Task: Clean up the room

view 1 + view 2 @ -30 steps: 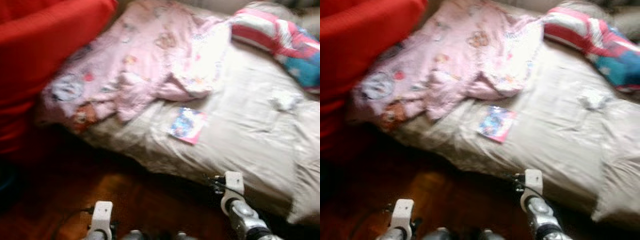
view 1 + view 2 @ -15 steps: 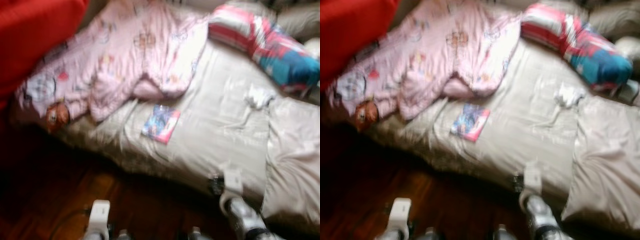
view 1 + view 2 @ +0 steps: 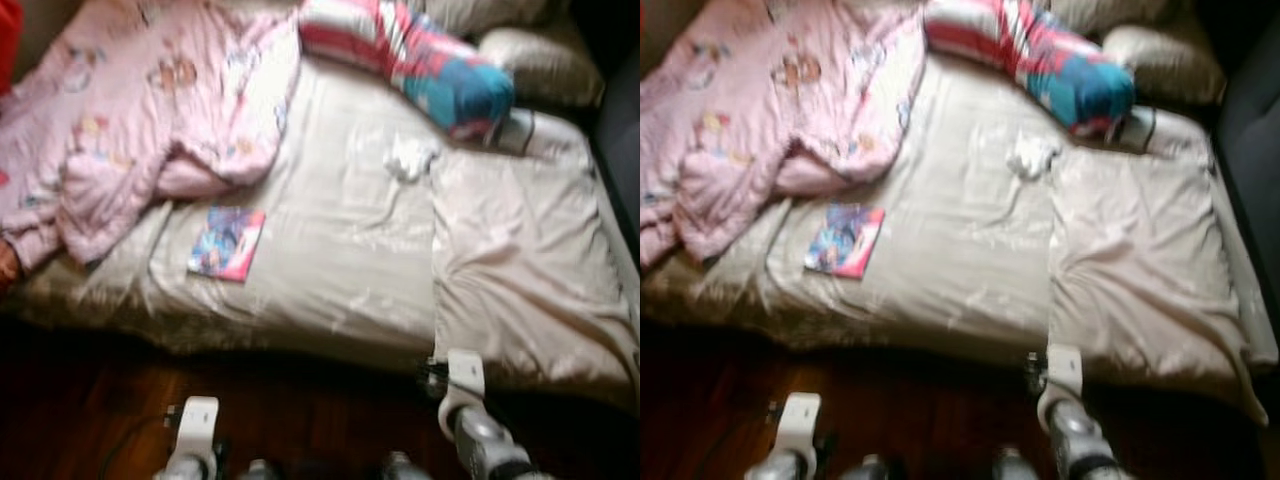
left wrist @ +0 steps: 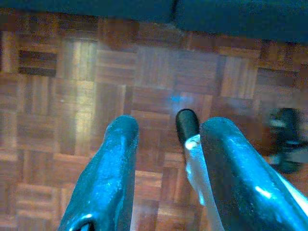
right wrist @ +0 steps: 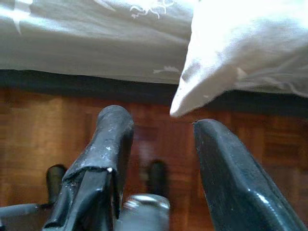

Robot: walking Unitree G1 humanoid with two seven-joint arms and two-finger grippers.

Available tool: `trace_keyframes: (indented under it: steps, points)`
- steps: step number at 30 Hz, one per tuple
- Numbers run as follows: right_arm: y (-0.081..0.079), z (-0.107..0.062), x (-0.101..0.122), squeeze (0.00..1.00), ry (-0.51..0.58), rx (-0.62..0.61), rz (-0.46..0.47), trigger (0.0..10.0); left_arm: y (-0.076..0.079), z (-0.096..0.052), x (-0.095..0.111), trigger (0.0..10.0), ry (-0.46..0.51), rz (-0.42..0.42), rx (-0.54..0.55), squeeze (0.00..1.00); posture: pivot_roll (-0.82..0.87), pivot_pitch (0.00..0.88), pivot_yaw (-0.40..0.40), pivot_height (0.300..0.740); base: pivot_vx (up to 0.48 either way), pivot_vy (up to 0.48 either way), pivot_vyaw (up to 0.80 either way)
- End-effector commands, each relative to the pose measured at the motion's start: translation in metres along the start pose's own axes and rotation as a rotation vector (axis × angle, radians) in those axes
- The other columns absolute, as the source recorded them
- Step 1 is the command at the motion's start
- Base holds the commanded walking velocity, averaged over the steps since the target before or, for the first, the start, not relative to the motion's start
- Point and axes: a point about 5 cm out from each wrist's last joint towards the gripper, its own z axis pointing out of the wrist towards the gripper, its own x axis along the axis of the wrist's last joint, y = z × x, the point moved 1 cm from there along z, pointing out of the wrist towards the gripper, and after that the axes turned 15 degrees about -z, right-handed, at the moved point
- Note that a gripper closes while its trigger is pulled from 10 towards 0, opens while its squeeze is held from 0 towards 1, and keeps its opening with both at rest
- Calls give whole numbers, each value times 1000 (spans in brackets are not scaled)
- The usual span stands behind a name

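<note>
a bed point(image 3: 350, 290) with a pale beige sheet spans the blurred view. a pink printed blanket point(image 3: 130, 130) lies bunched over its left end, and a small colourful book point(image 3: 227, 243) lies just beside the blanket's lower edge, near the bed's front edge. a striped red, white and blue bundle point(image 3: 410, 55) sits along the back edge, a crumpled white tissue point(image 3: 408, 158) near it. dark wood floor point(image 3: 90, 420) runs below the front edge, where both silver arms poke up.

Silver arms with white wrist blocks; each tool point(image 4: 161, 159) has two glossy black fingers point(image 5: 108, 144).
</note>
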Motion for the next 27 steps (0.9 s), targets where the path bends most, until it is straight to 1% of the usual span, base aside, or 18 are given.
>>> trace_keyframes:
  steps: [1, 19, 24, 27]
  points:
    - [8, -1, -4, 0, -7, -25, 15, 10000, 1, -4, -19, 10000, -58, 2, -2, 0, -24, 237, -18, 740, 0, -330, 0]
    - [8, -1, -4, 0, -7, -26, 23, 10000, 4, -3, -16, 10000, -52, 2, -8, 0, -26, 239, -17, 740, 0, -330, 0]
    - [7, -1, -4, 0, -7, -24, 24, 10000, 5, -3, -15, 10000, -49, 2, -9, 0, -25, 237, -18, 740, 0, -330, -715]
    - [8, -1, -4, 0, -6, -25, 23, 10000, 6, -1, -10, 10000, -33, 2, -15, 0, -27, 237, -20, 740, 0, -329, -775]
